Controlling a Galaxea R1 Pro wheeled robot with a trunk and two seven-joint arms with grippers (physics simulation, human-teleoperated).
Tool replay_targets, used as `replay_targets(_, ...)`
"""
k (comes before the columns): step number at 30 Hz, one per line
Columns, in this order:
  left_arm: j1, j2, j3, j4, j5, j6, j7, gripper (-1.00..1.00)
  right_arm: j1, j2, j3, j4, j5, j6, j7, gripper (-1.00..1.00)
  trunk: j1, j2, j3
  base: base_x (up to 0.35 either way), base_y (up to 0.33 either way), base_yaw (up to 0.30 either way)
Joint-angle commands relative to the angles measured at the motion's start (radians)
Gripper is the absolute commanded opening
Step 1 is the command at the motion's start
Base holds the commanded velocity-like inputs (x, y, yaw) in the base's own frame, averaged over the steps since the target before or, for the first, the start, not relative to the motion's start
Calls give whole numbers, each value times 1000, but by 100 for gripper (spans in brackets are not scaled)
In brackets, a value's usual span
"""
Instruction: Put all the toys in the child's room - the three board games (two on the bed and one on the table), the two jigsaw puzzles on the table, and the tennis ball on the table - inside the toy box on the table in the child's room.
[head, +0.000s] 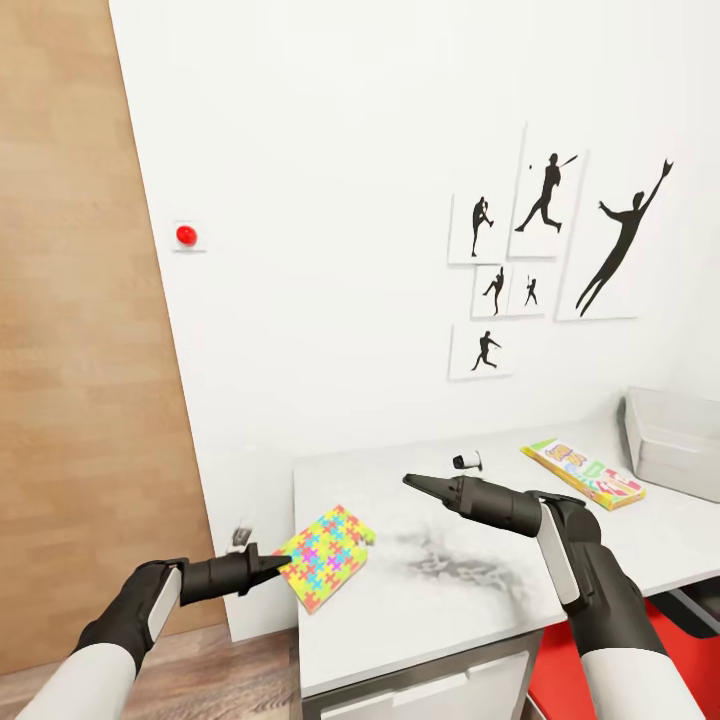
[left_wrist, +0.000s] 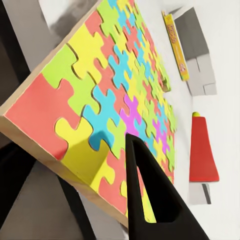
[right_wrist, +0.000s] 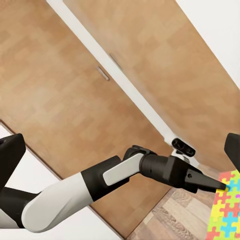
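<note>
A jigsaw puzzle (head: 325, 557) of bright interlocking pieces lies at the near left corner of the pale grey table (head: 450, 600), its corner jutting past the edge. My left gripper (head: 282, 564) is shut on that jutting corner. In the left wrist view one black finger (left_wrist: 150, 195) lies on top of the puzzle (left_wrist: 110, 85). My right gripper (head: 410, 482) hovers open over the middle of the table, pointing left, holding nothing. A multicoloured board game (head: 583, 473) lies flat further right, and beyond it stands the pale grey toy box (head: 675, 440).
A small white and black object (head: 467, 462) sits on the table near the wall. A wooden door panel (head: 70, 350) fills the left side. A red shape (head: 590, 670) shows under the table at the right. Silhouette pictures (head: 545, 250) hang on the white wall.
</note>
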Motion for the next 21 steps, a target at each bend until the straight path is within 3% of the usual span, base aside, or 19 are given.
replay_targets(1,0,0,1,1,-14,-3,0,-100,-1,0,0,0,-2,6,1,100,-4,7,2,0,0,0)
replay_targets(5,0,0,0,1,-14,-3,0,-100,-1,0,0,0,-2,6,1,100,-19,35,14,0,0,0)
replay_targets(6,0,4,-3,-3,-15,21,-55,-100,-1,0,-1,1,-4,6,-19,100,-19,35,14,0,0,0)
replay_targets(14,-1,6,-6,-9,-15,54,-119,-100,0,0,-1,1,-5,6,-40,100,-42,77,33,0,0,0)
replay_targets(21,-3,7,-7,-13,-15,78,-127,-100,1,1,1,5,-9,7,-165,100,-69,126,55,0,0,0)
